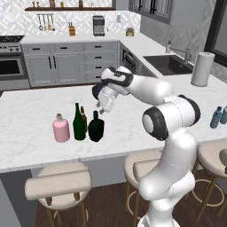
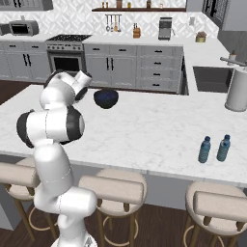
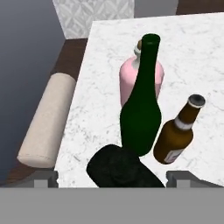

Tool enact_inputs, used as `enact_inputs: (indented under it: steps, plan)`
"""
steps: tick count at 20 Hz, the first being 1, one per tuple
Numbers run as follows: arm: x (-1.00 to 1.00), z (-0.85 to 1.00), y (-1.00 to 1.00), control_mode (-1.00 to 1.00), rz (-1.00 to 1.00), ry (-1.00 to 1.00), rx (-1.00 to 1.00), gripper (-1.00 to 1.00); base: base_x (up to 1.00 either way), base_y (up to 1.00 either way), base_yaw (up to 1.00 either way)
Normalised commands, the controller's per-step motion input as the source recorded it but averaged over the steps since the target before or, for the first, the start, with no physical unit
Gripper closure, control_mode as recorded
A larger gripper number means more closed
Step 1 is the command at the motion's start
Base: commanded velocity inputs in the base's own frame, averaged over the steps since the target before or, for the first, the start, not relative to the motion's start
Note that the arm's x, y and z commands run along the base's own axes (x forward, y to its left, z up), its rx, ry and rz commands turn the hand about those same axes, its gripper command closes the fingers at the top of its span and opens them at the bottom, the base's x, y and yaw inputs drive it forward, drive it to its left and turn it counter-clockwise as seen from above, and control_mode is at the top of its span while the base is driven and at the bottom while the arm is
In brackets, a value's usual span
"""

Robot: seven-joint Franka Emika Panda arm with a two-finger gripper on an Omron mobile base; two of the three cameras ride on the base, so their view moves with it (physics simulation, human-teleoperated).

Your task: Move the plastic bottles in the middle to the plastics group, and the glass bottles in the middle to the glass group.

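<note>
In the left base view the claw (image 1: 104,109) hung above the white marble counter (image 1: 35,111), just above and a little right of the squat black bottle (image 1: 96,127). That bottle stood upright in a tight cluster with the dark-green wine bottle (image 1: 79,123) beside it, the slim brown bottle (image 1: 83,116) close behind, and the pink squat bottle (image 1: 61,129) at the cluster's left end. Two pale-blue plastic bottles (image 1: 216,117) stood well apart from these, at the counter's right edge, near a paper towel roll (image 1: 202,68). Whether the fingers were spread could not be told from here.

In the right base view the two blue bottles stood side by side near the counter's front right, one (image 2: 205,149) just left of the other (image 2: 223,147). A dark bowl (image 2: 106,98) sat farther back on the counter. The arm's body blocked the glass cluster.

In the hand view the fingertips stood far apart at the lower corners, the claw spread wide and pinching nothing. The black bottle (image 3: 122,168) lay directly between them, below the camera. Beyond it rose the green bottle (image 3: 142,105), with the brown bottle (image 3: 180,131) on its right and the pink one (image 3: 131,81) behind. A padded stool (image 3: 46,120) showed past the counter's edge.
</note>
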Motion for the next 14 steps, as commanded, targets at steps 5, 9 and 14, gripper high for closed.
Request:
enact_inputs:
  steps: [5,9,14]
  plan:
    - [-0.44,0.33,-0.61,-1.0,-0.09,0.0,0.0,-1.0,0.0,0.0,0.0]
    - [-0.52,0.03,-0.69,-1.0,-0.23,0.0,0.0,-1.0,0.0,0.0,0.0]
    - [-0.85,0.0,-0.48,-1.0,-0.29,0.0,-0.02,-1.0,0.0,0.0,0.0]
